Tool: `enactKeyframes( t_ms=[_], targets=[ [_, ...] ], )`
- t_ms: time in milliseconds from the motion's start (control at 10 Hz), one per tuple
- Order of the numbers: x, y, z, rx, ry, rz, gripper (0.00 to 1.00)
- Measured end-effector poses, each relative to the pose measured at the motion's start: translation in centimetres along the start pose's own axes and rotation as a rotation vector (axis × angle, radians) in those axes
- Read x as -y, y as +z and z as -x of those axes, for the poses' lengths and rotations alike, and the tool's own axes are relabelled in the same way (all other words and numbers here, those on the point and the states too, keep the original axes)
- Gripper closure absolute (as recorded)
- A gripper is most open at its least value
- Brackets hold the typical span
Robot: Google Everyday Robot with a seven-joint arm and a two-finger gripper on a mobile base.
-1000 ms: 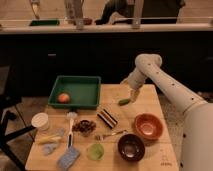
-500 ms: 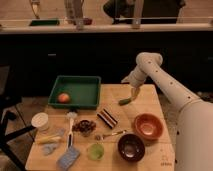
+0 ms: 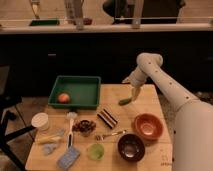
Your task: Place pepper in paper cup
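Note:
The pepper (image 3: 125, 101) is small, dark green and slightly curved, and it lies on the wooden table (image 3: 150, 105) right of the green tray. My gripper (image 3: 133, 93) hangs at the end of the white arm, just above and to the right of the pepper's upper end. The paper cup (image 3: 40, 121) is short and white with a pale round top. It stands at the table's left edge, far from the gripper.
A green tray (image 3: 75, 80) holds a round orange-red fruit (image 3: 63, 97). An orange bowl (image 3: 148, 126) and a dark bowl (image 3: 131, 146) stand front right. A translucent green cup (image 3: 95, 151), a striped packet (image 3: 107, 118), a dark snack (image 3: 84, 126), cutlery and a blue sponge (image 3: 68, 157) lie in the front middle.
The gripper has shifted slightly away from the pepper. The pepper and the other things have not moved.

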Motion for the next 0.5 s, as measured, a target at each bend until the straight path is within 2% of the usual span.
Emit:
enactKeyframes(
  t_ms=[300, 500],
  targets=[
    [0.08, 0.26, -0.45, 0.001, 0.005, 0.005, 0.20],
    [-0.03, 0.95, -0.89, 0.017, 0.021, 0.009, 0.20]
  ],
)
